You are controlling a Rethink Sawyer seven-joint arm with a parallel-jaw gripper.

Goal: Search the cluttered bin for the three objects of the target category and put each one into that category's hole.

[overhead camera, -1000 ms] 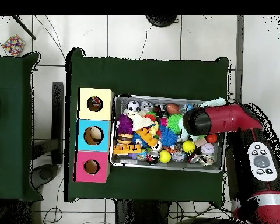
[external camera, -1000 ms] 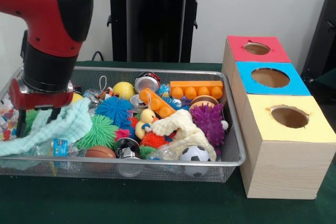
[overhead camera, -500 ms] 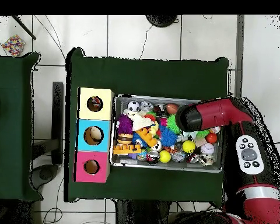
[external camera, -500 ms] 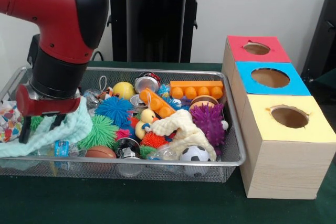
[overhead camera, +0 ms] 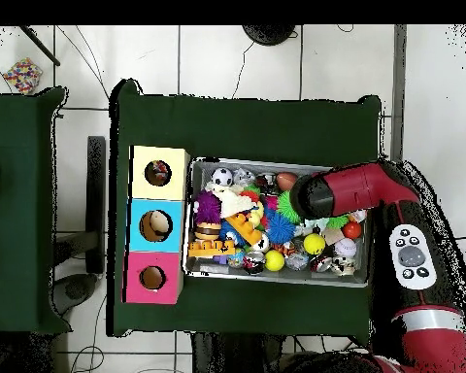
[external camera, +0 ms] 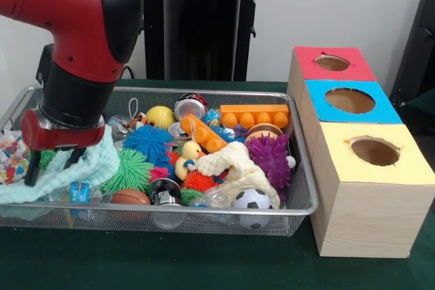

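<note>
Since a second ago the arm has swung inward over the bin's end farthest from the boxes, and in the last half second it has nearly stopped; the toys look unmoved.

Judging by this, the step in hand is the search or a first pick (no toy is seen lifted out, and I cannot say which category is the target); the gripper sits low among the clutter, its dark fingers straddling or pressed against the mint cloth; whether they are clamped on it or spread apart I cannot tell, since the cloth and the red wrist hide the tips.

The candidates lie in the bin: spiky balls such as the blue ball and the purple ball, the soccer ball, the cream cloth. The holes stand well apart from the gripper, at the bin's other end: red box, blue box, yellow box.

Next comes, I judge, a lift away toward the left, leaving the mint cloth in the bin.

Arm pose: elbow high, forearm descending steeply, wrist roughly vertical; overhead, it reaches in across the bin's end.
</note>
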